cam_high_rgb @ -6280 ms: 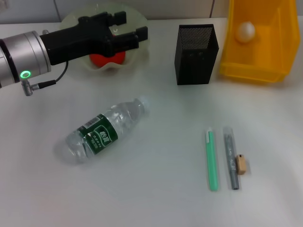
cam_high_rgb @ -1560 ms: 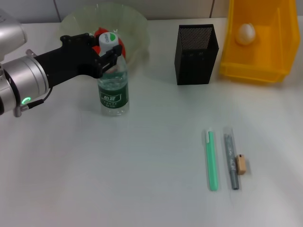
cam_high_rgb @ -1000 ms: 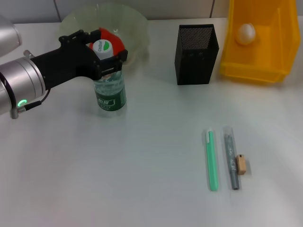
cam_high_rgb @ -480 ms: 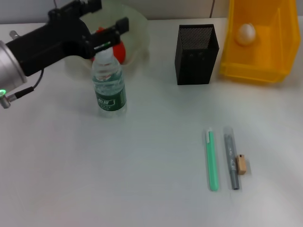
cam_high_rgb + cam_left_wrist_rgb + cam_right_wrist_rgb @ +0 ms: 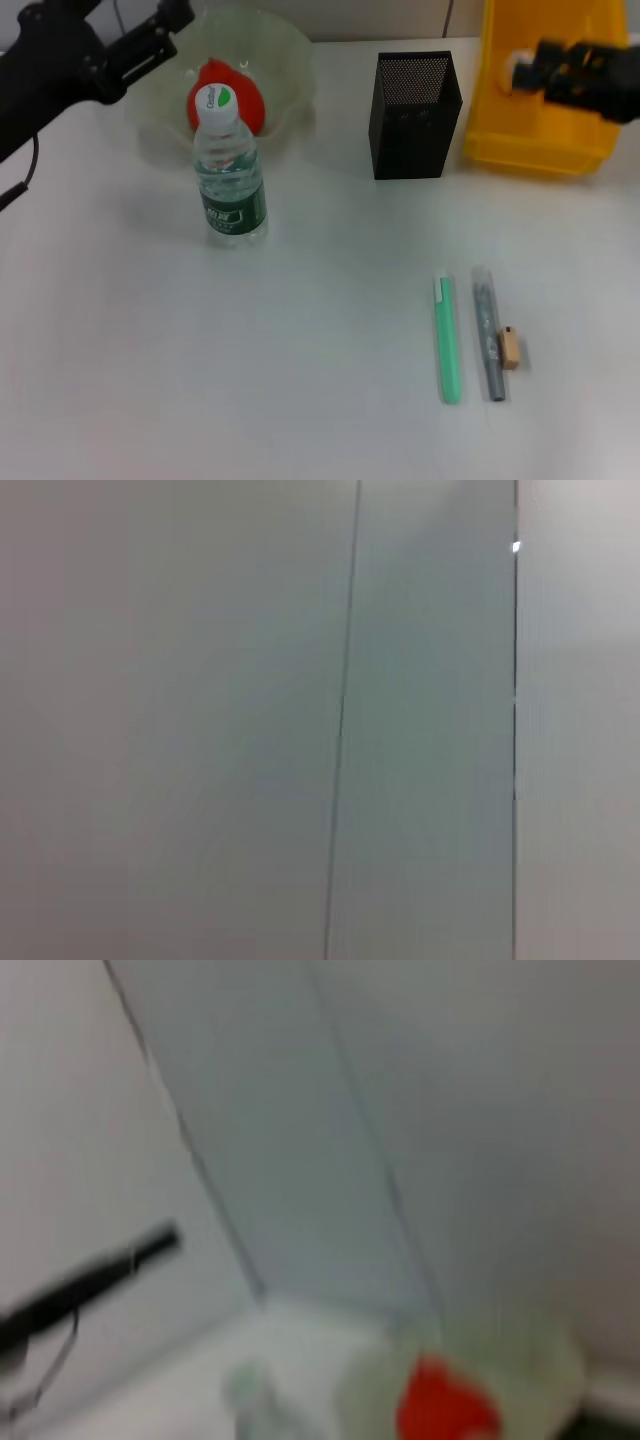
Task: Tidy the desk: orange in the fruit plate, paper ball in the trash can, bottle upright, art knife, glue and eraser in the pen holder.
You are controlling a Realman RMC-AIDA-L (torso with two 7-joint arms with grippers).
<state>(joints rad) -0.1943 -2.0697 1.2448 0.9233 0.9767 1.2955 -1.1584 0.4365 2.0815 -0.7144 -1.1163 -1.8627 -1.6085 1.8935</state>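
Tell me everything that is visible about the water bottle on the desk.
The bottle is clear plastic, with a dark green label around its lower body and a white cap bearing a small green mark. It stands upright on the white desk, just in front of the pale green fruit plate, with the orange showing behind its cap. Nothing grips it; the left claw is up and off to its side.

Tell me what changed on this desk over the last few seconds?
The bottle, which lay on its side, was stood upright in front of the fruit plate by the left gripper, which then let go and drew back to the far left. The right gripper has come in over the trash can. The orange, pen holder, eraser and two pen-like sticks did not move.
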